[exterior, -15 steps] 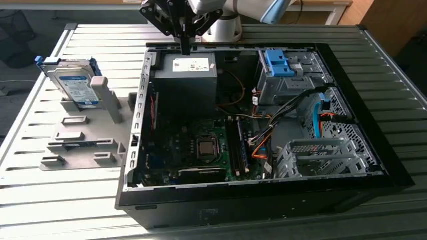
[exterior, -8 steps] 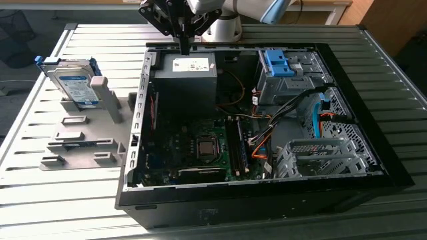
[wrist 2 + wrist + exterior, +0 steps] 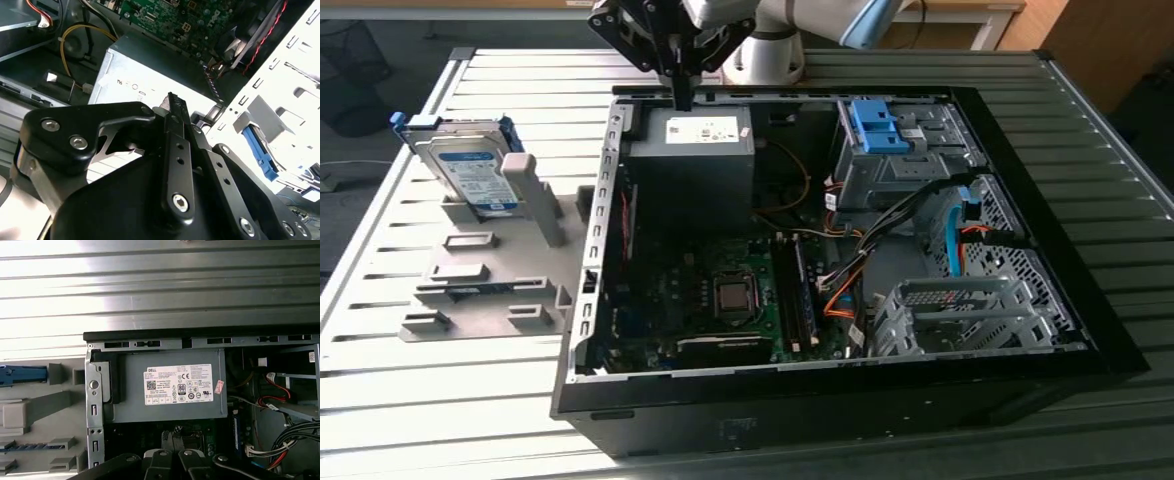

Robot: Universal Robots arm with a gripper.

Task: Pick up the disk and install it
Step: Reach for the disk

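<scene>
The disk [image 3: 467, 165] stands on edge in a grey holder [image 3: 534, 195] on the table, at the exterior view's left of the open computer case [image 3: 1067, 300]. It is a silver drive with a white-and-blue label and a blue frame; its blue edge [image 3: 22, 375] also appears in the first wrist view. My gripper [image 3: 682, 102] hangs over the back rim of the case, above the grey power supply, well to the exterior view's right of the disk. Its black fingers [image 3: 174, 107] are pressed together with nothing between them, and the gripper [image 3: 172, 436] points down at the case.
Inside the case are a grey power supply [image 3: 694, 135] with a white sticker, a motherboard [image 3: 720, 290], orange and black cables [image 3: 854, 270], a bare blue bracket [image 3: 878, 125] in the upper drive cage and a metal cage [image 3: 961, 310]. The slatted metal table [image 3: 454, 390] surrounds it.
</scene>
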